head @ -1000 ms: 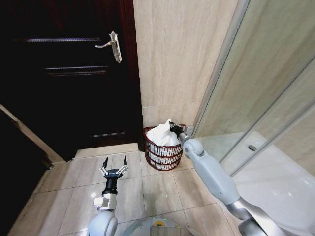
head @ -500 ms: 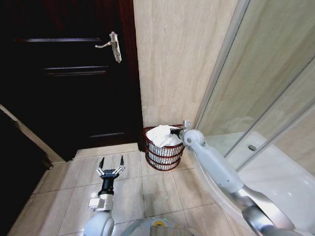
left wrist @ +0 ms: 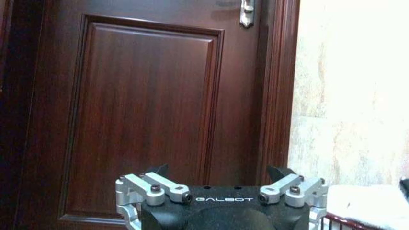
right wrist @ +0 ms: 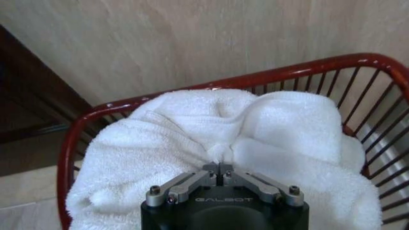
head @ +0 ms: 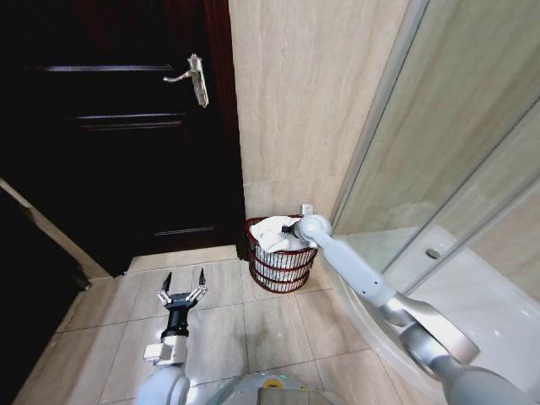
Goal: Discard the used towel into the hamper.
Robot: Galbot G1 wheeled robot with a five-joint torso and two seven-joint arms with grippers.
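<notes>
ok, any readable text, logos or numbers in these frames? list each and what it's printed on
"GALBOT" on the black body of the left gripper, open, in front of the dark brown wooden door.
"GALBOT" on the black body of the right gripper, shut on the white terry towel in the round reddish-brown wire hamper.
No other text can be read on the door, the beige tiled wall or the hamper.

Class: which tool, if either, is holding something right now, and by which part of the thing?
The right tool pinches the white towel at a fold in its middle, inside the hamper. The left tool is open, holding nothing.
</notes>
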